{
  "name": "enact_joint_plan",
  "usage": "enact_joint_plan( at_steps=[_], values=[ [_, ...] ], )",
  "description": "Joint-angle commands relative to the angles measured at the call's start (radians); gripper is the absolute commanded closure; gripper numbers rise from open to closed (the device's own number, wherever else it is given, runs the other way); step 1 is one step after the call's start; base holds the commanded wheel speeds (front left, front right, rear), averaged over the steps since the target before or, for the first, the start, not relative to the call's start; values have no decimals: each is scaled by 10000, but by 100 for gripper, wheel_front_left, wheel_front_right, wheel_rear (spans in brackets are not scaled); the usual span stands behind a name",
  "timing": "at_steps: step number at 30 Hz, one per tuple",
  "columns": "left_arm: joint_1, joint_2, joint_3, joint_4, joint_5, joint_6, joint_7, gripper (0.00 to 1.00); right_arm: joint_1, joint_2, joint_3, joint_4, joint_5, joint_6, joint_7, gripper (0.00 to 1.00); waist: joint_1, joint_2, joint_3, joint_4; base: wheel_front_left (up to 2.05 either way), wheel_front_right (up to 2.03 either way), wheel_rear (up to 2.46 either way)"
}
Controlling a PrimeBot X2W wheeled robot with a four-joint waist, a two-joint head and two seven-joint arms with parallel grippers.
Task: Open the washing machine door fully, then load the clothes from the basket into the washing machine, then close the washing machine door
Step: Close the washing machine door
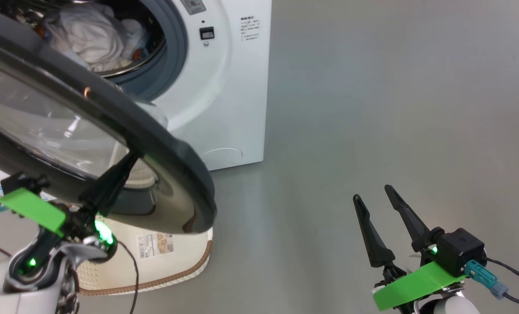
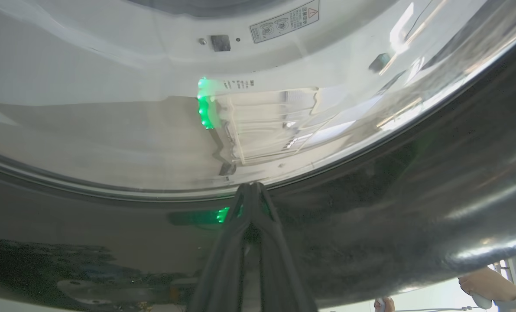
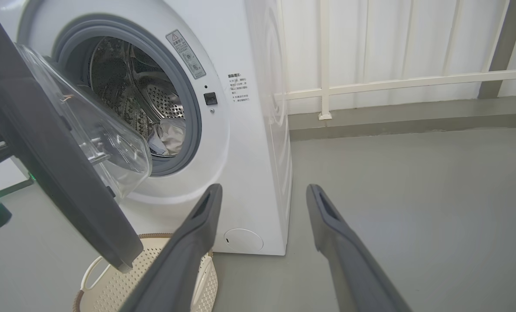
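Black glossy rim of the washing machine door (image 1: 172, 165) crosses the left of the head view, part open. Left gripper (image 1: 128, 159) at lower left, fingers pinched together, empty, tips against the door. Clothes (image 1: 91, 37) inside the washing machine (image 1: 237, 87), upper left. Basket (image 1: 189, 266) under the door. Right gripper (image 1: 373, 194) at lower right, spread wide, holding nothing.
Left wrist: closed tips at the rim-glass border, centre.
Right wrist: spread empty fingers bottom centre, door left.

The white washing machine (image 1: 224, 87) stood at 11 o'clock in the head view. Its black-rimmed glass door (image 1: 185, 174) hung half open at 9 o'clock. Pale, crumpled clothes (image 1: 91, 37) lay inside the steel drum. The cream perforated basket (image 1: 189, 250) sat on the floor at 7 o'clock, under the door, with its label showing.
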Motion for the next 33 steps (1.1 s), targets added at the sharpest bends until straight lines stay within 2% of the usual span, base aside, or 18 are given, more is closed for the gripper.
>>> enact_joint_plan(
  at_steps=[1,10,17,23,33],
  values=[
    [-643,75,242,-25,121,-102,-22,100,-398,18,295,-191,72,16,-127,0,0,0,43,-77,0,0,0],
    [-1685,-432,393,919,627,-120,-412,100,-538,18,391,5,118,16,-205,0,0,0,49,-271,0,0,0],
    [-1805,-643,715,1118,816,-121,-412,100,-636,18,438,150,153,16,-261,0,0,0,16,-360,0,0,0],
    [-1217,-712,925,717,921,-122,-84,100,-557,18,286,197,141,16,-307,0,0,0,-52,-175,0,0,0],
    [566,-1008,1646,-746,942,-122,-72,100,-246,18,-101,192,-26,16,-258,0,0,0,-382,336,0,0,0]
  ],
)
